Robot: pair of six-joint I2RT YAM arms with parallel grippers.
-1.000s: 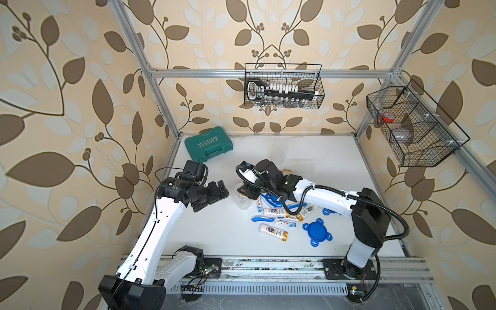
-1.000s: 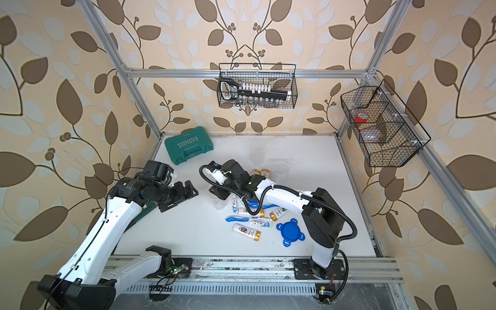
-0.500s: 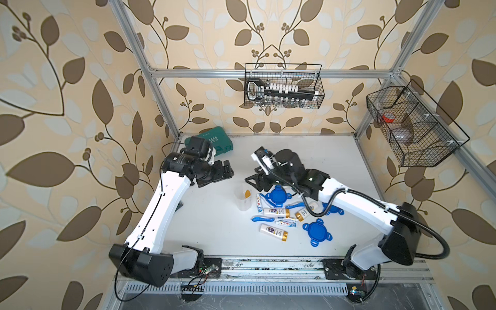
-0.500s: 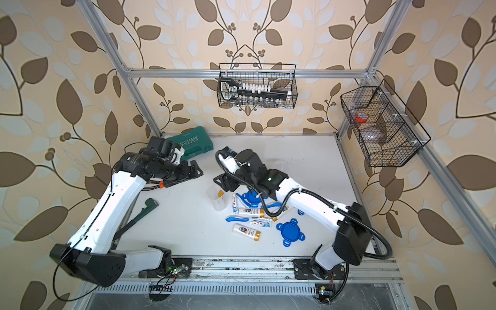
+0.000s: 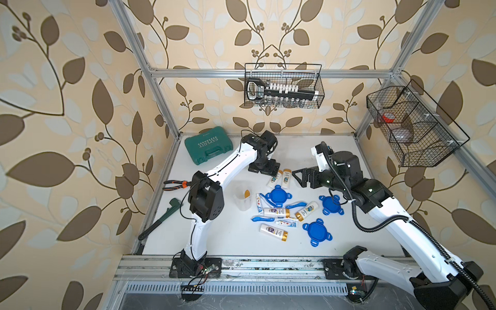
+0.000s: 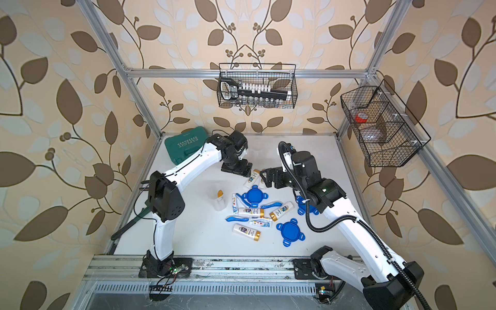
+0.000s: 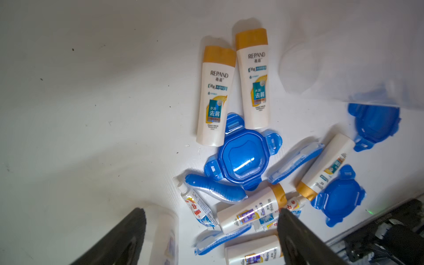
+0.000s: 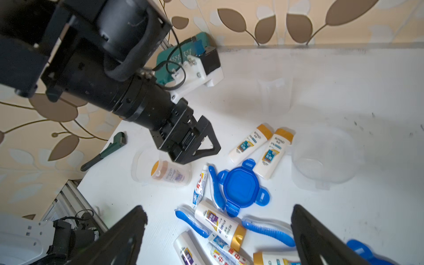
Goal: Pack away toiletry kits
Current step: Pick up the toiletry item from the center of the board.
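Far left, by the back corner: green tool case [image 5: 208,145]. Next, clear jar [image 5: 243,201] with one gold-capped bottle [image 5: 247,193] inside. Then left gripper [image 5: 265,171], jaws spread wide, empty, close to the capped ends of two bottles [image 5: 286,178] lying side by side. Toward the front, loose on the white table [image 5: 228,241]: blue lids [image 5: 276,195], toothbrushes [image 5: 262,219], toothpaste tubes [image 5: 259,204]. Right gripper [image 5: 302,177] just beside the pair, jaws released, holding nothing.
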